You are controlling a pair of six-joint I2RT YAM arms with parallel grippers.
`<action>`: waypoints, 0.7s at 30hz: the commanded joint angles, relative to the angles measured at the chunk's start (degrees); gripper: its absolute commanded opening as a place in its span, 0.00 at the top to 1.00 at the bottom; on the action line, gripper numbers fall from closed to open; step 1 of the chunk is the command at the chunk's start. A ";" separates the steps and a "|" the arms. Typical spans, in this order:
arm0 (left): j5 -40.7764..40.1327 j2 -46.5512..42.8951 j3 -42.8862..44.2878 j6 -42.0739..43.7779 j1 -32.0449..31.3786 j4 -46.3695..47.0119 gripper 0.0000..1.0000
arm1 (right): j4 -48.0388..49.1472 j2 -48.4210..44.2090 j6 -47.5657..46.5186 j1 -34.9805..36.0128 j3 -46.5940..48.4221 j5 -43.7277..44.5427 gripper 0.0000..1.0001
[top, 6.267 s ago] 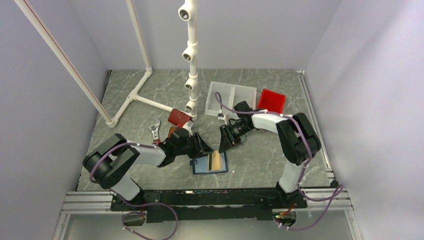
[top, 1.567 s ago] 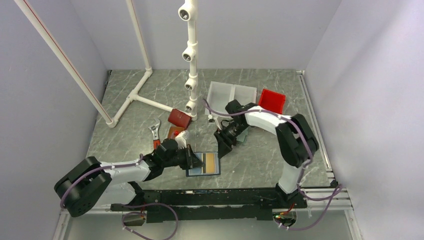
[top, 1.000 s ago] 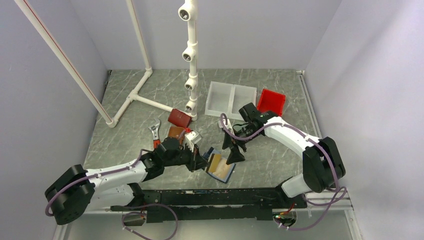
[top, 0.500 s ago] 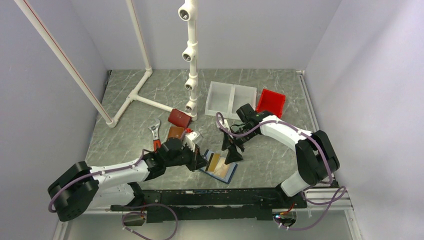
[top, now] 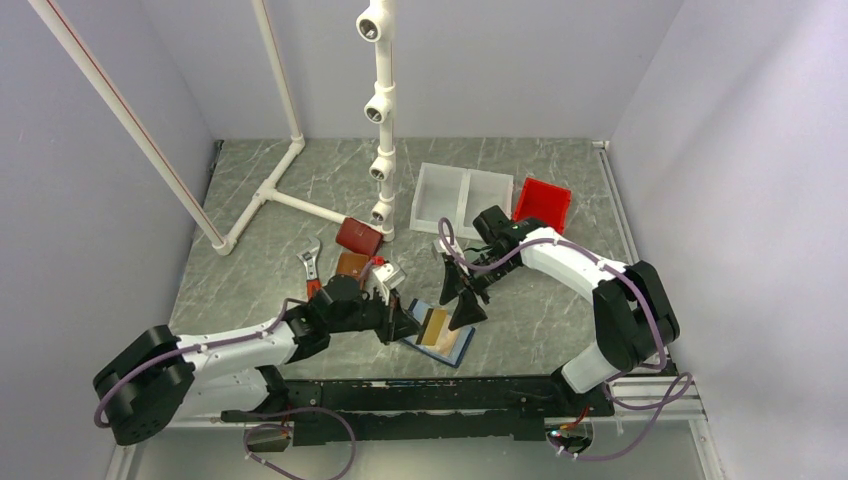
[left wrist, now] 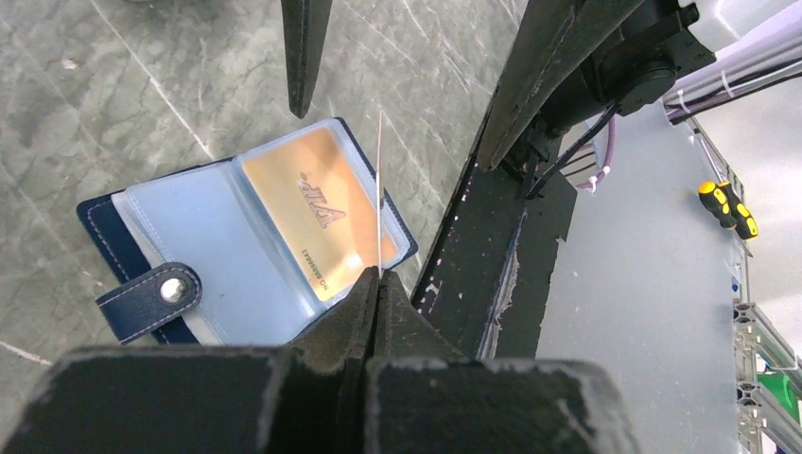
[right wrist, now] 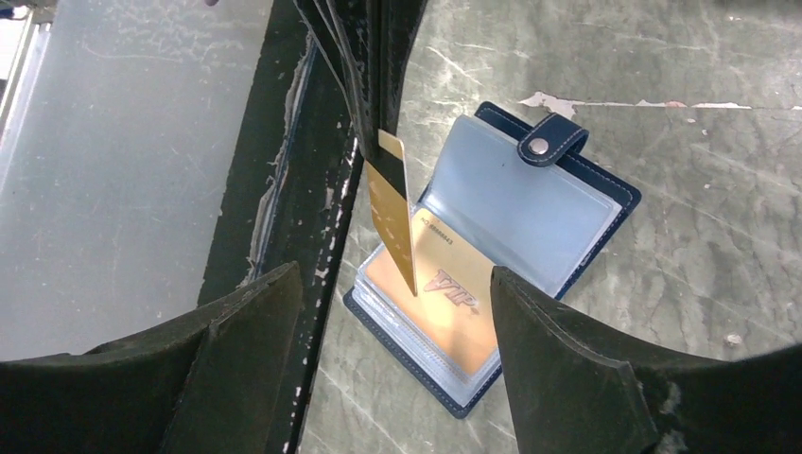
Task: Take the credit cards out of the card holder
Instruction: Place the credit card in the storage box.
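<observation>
The navy card holder [top: 447,342] lies open on the table near the front rail, its light blue inside up [left wrist: 203,251] [right wrist: 530,203]. One orange credit card [left wrist: 312,218] [right wrist: 444,293] sits in its clear pocket. My left gripper [top: 405,322] [left wrist: 378,274] is shut on a second gold credit card [right wrist: 392,213], held upright above the holder; it shows edge-on [left wrist: 379,189] in the left wrist view. My right gripper [top: 462,305] [right wrist: 392,274] is open, a finger on either side of the raised card without touching it.
A dark red wallet [top: 357,236], a brown wallet [top: 350,265] and a wrench [top: 311,262] lie behind the left arm. A white tray [top: 462,197] and a red bin [top: 541,203] stand at the back right. A white pipe frame [top: 380,120] rises at the back. The black rail [top: 420,395] runs close by the holder.
The left gripper has lifted a card out of the holder, which has turned askew. The right gripper swung over, opened wider around the raised card and is just starting to close.
</observation>
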 commanded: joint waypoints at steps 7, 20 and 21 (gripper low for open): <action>2.89 3.07 5.07 0.55 -0.37 2.67 1.00 | -1.35 -0.83 -1.07 0.50 2.97 -3.57 0.46; -16.97 -9.84 14.31 -2.10 1.64 -29.84 0.10 | -10.61 -0.86 -1.15 -1.45 11.31 9.03 1.00; -18.33 -12.25 15.42 -2.20 2.67 -33.21 0.02 | -9.99 -2.51 -0.88 -2.48 10.87 11.05 1.00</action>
